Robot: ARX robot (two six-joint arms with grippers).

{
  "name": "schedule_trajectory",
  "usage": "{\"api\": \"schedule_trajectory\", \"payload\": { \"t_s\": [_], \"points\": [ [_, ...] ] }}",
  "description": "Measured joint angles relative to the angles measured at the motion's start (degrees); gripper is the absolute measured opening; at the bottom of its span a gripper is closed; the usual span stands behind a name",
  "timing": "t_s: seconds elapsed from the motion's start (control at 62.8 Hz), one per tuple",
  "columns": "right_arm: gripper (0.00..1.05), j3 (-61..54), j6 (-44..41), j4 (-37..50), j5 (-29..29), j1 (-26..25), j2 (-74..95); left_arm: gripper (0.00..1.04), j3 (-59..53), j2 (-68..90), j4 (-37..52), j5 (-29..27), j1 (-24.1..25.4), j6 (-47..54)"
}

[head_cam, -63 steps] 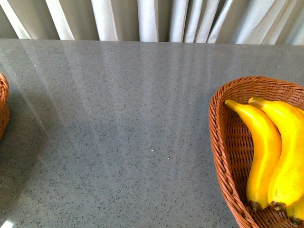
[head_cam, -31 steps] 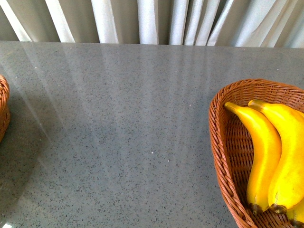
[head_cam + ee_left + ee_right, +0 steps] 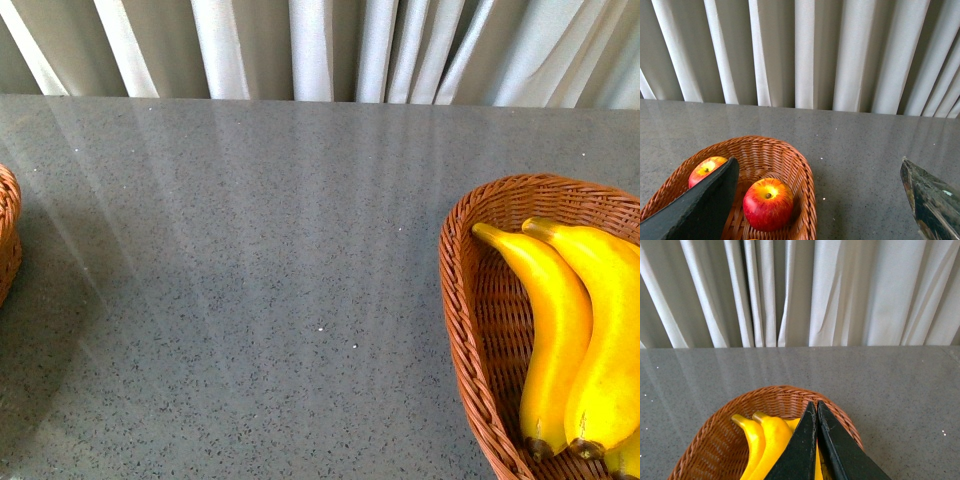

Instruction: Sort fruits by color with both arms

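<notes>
The worktop [image 3: 250,280] carries 2 wicker baskets: the right basket [image 3: 465,330] sits at the right edge, and only a small part of the left basket [image 3: 8,235] shows at the left edge. All the grey surface visible between them holds no fruit, so I judge the sorting is finished or almost finished. To do this step well, each arm should lift straight up and away from its basket, without touching the woven rim, and the robot should check that no fruit remains outside the view.

The right gripper [image 3: 816,427] hangs above the right basket with its fingers pressed together, holding nothing. The left gripper [image 3: 820,195] is spread wide and empty, one finger over the left basket, the other over bare worktop.

The bananas [image 3: 560,340] lie side by side in the right basket; they are glossy yellow, curved, with brown tips. In the left basket are at least 3 apples [image 3: 768,204], round and red with yellow blush around the stem
</notes>
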Motion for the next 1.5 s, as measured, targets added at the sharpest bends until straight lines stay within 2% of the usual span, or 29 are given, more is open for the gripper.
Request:
{"api": "schedule_trajectory", "payload": {
  "t_s": [0.223, 0.318, 0.525, 0.939, 1.082, 1.496],
  "points": [
    [0.02, 0.0, 0.0, -3.8, 0.0, 0.0, -3.7, 0.96, 0.0, 0.0, 0.0, 0.0, 0.0, 0.0],
    [0.02, 0.0, 0.0, -12.5, 0.1, 0.0, -11.0, 0.96, 0.0, 0.0, 0.0, 0.0, 0.0, 0.0],
    [0.02, 0.0, 0.0, -13.2, 0.0, 0.0, -12.8, 0.96, 0.0, 0.0, 0.0, 0.0, 0.0, 0.0],
    [0.75, 0.0, -0.1, -13.2, 0.0, 0.0, -12.9, 0.96, 0.0, 0.0, 0.0, 0.0, 0.0, 0.0],
    [0.97, 0.0, -0.1, -13.2, 0.0, 0.0, -12.9, 0.96, 0.0, 0.0, 0.0, 0.0, 0.0, 0.0],
    [0.96, 0.0, -0.1, -13.2, 0.0, 0.0, -12.9, 0.96, 0.0, 0.0, 0.0, 0.0, 0.0, 0.0]
  ]
}}
